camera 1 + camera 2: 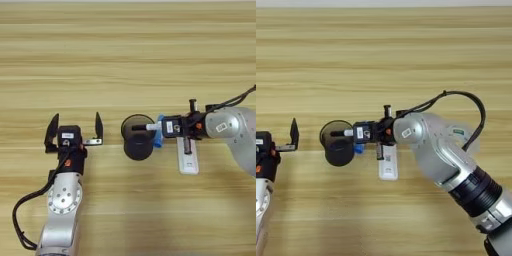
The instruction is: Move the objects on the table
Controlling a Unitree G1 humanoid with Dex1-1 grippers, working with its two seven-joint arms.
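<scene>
The right gripper [365,131] reaches in from the right, its wrist just above the flat white rectangular device [388,167] lying on the table [125,50]; its fingers are pinched shut at the small dark translucent round cup [138,143]; a thin white stub, probably the marker [151,127], points from the gripper across the cup's rim; the short blue glue stick [159,134] sits between cup and gripper body, touching or nearly touching both; the left gripper [75,129] waits well left of the cup, its two black fingers spread wide and holding nothing; the step in hand appears to be working at the cup with the right arm; to do it well, move slowly and level, because cup, glue stick and device crowd together and a sideways sweep would drag the neighbours; keep the wrist clear of the device below, and leave the left arm parked
</scene>
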